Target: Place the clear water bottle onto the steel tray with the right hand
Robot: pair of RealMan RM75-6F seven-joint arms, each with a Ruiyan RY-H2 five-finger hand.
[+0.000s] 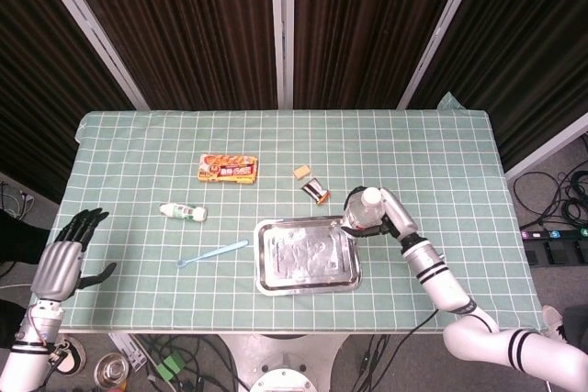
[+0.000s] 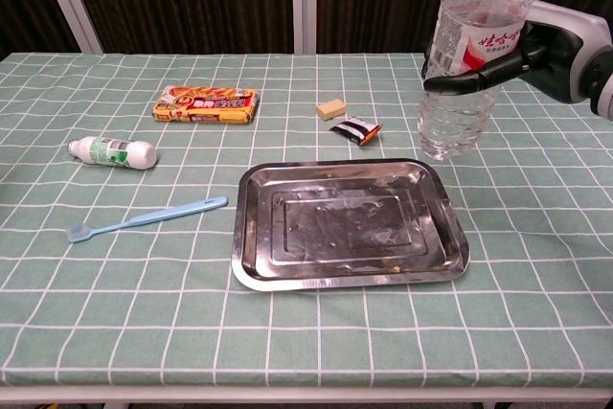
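The right robot hand (image 2: 536,50) is grasping the clear water bottle (image 2: 471,55) around its middle, with dark fingers (image 2: 469,77) wrapped across the label, and the bottle stands upright in the air, lifted off the bench (image 2: 115,323). In the head view the bottle (image 1: 361,209) is at the far right corner of the steel tray (image 1: 307,255), so it is just at the rim and not yet over the flat middle. The left robot hand (image 1: 64,259) is released, with fingers spread, resting well apart at the left edge of the bench, and it holds nothing. I think the main risk now is lowering too early: if the bottle base comes down on the raised rim of the tray (image 2: 450,227), it would sit tilted and could fall over when the fingers let go, because it is tall and has water inside. A fall toward the back could hit the small dark packet (image 2: 356,129) and the tan block (image 2: 331,108) lying just beyond the tray. The thin plastic may also bend under the grasp and slip. The toothbrush (image 2: 144,218), the white tube (image 2: 113,152) and the orange box (image 2: 206,104) are far to the left, so they seem to be in no danger.
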